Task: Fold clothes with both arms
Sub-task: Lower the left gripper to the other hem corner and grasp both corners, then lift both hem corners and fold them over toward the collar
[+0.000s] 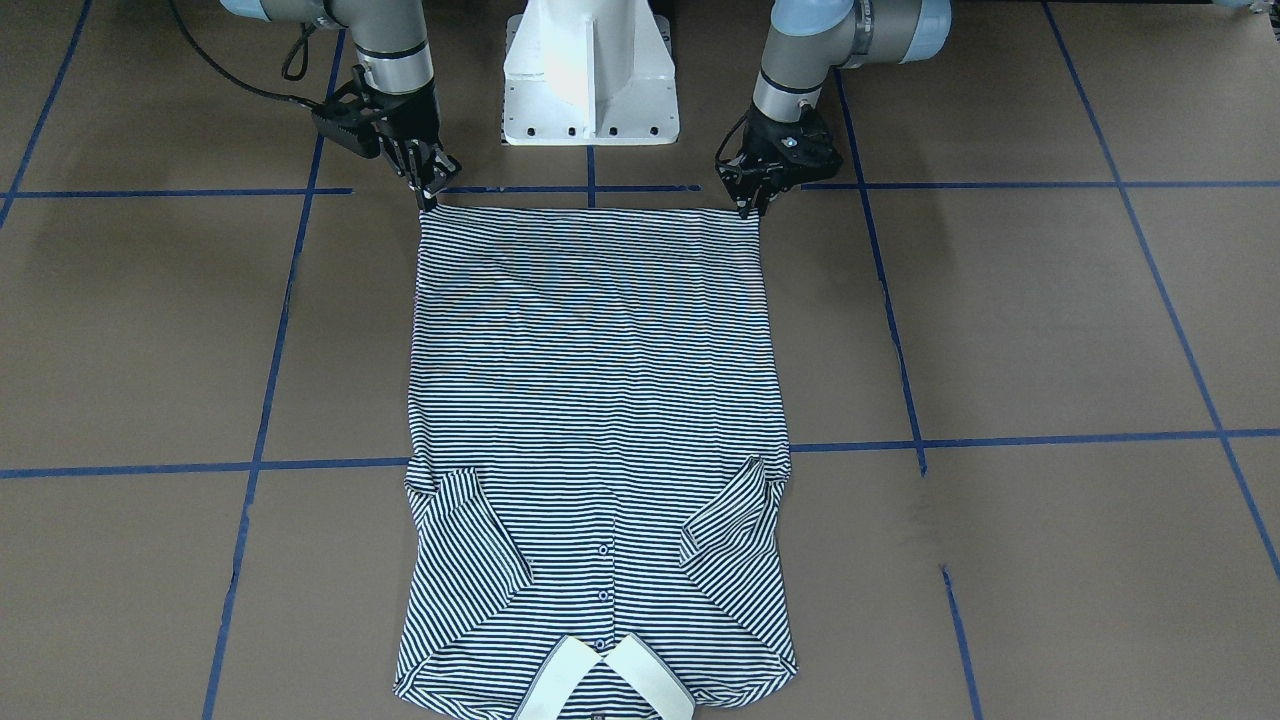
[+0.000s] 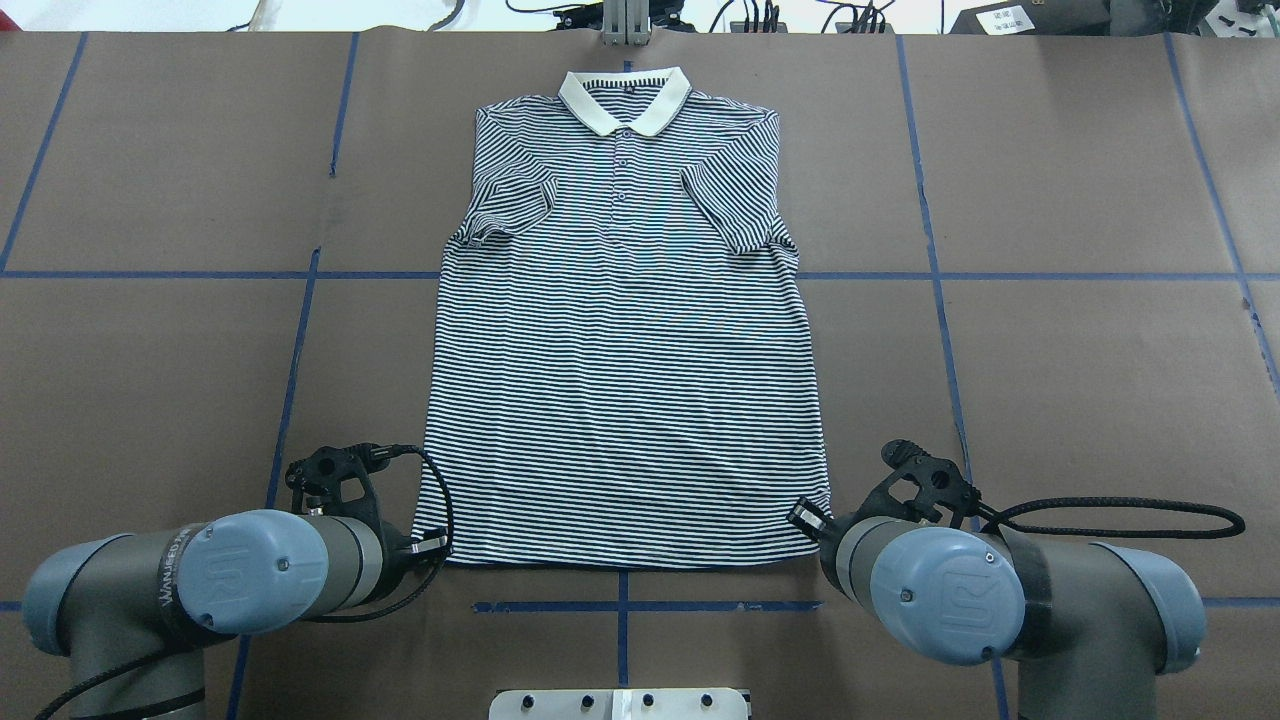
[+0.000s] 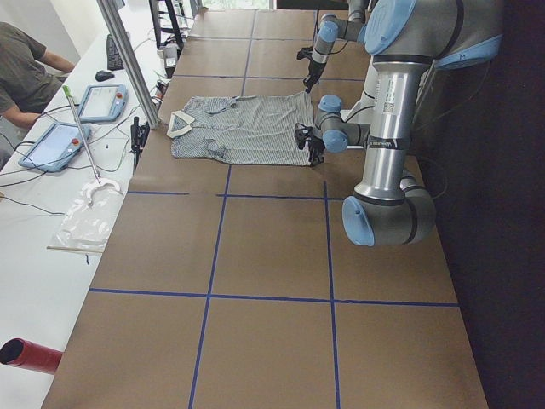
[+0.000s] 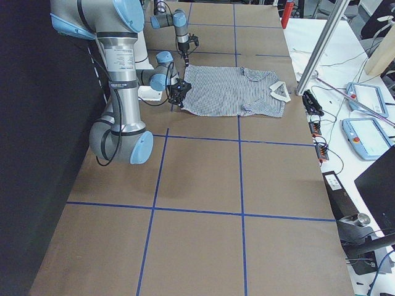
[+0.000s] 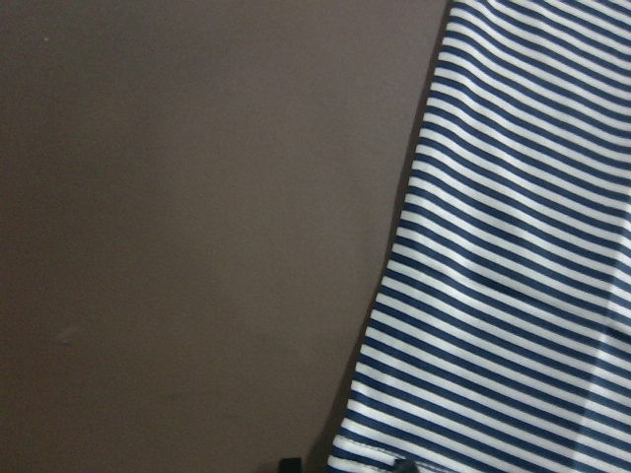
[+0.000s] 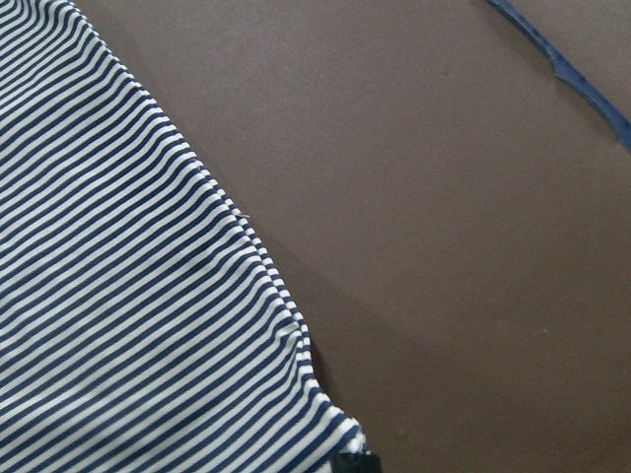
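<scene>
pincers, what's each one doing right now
left pincer: closing on shirt hem corner
right pincer: closed on the other hem corner

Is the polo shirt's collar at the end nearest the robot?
No, the white collar lies at the far end of the polo shirt, and its hem is nearest the robot.

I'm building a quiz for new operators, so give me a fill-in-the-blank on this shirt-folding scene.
1. The polo shirt lies front up, its white ___ farthest from the robot.
2. Both ___ are folded in over its front.
3. The left gripper and right gripper sit at the corners of its ___.
4. The table carries ___ tape lines.
Missing: collar; sleeves; hem; blue.
</scene>
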Robot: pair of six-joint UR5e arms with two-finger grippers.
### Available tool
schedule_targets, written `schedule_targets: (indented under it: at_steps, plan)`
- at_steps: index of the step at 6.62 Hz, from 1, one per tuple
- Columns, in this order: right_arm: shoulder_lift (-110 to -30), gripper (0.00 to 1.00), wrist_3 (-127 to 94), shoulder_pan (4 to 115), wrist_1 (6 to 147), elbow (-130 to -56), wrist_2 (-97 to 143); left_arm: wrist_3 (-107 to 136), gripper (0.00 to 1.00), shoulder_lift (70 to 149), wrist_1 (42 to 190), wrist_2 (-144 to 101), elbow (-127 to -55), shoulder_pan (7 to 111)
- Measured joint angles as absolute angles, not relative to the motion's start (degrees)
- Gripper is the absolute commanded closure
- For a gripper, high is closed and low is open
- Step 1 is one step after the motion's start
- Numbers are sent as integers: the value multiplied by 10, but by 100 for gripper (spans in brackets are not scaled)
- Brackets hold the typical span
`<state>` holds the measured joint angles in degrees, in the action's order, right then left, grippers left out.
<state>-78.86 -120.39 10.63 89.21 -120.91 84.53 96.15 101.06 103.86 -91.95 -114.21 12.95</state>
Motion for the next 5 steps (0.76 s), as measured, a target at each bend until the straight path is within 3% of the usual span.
schedule_targets:
  at_steps: [3,5]
  plan:
    - [-801,100,-1203,104,893,-1229,846,975,100,1011,1030,-920,-1196,125]
    - [-869,100,-1204,64,893,-1336,847,1048,100,1007,939,-919,-1321,66]
